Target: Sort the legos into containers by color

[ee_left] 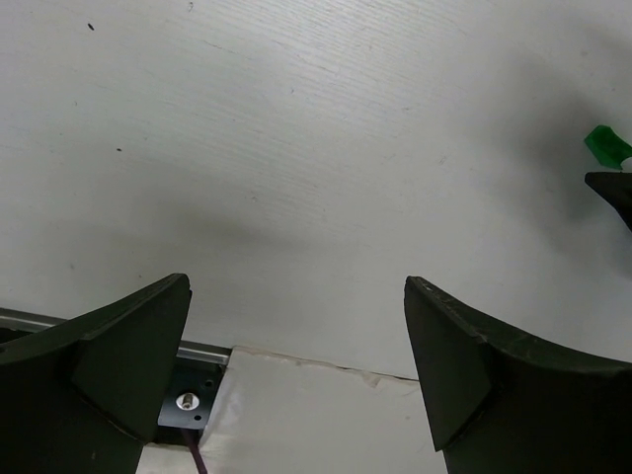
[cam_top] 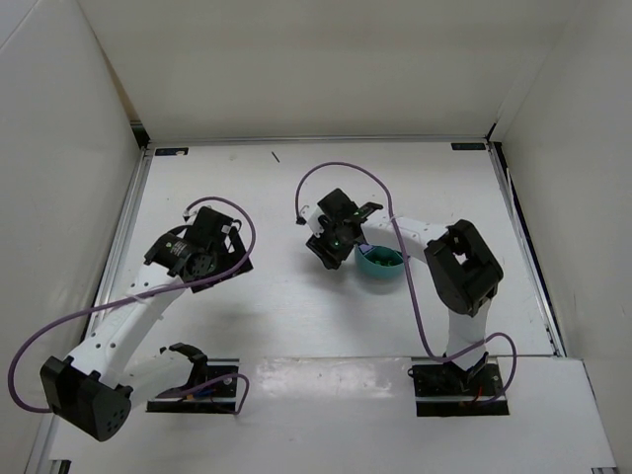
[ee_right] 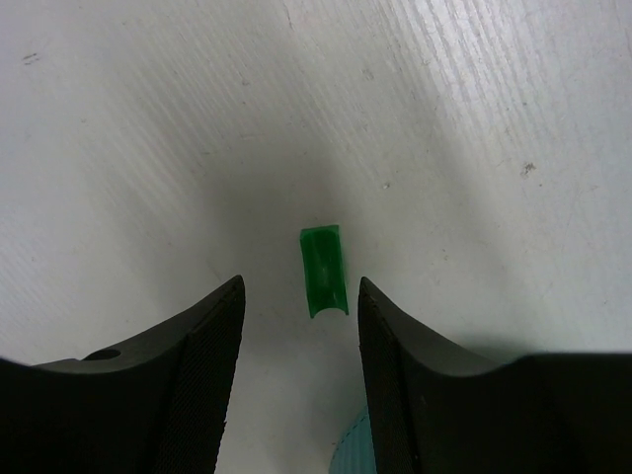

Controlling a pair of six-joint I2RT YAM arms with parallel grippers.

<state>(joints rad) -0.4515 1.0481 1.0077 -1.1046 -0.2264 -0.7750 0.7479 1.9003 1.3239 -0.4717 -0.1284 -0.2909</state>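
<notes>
One small green lego lies flat on the white table, just ahead of my right gripper and in line with the gap between its fingers. That gripper is open and touches nothing. The green lego also shows at the right edge of the left wrist view. The teal bowl with the containers sits right beside my right gripper, and its rim peeks in low between the fingers. My left gripper hangs wide open over bare table. Other green legos show in the bowl.
My right arm bends over the bowl's right side. A taped seam and a black mounting plate lie at the near table edge under my left gripper. White walls close in the table on three sides.
</notes>
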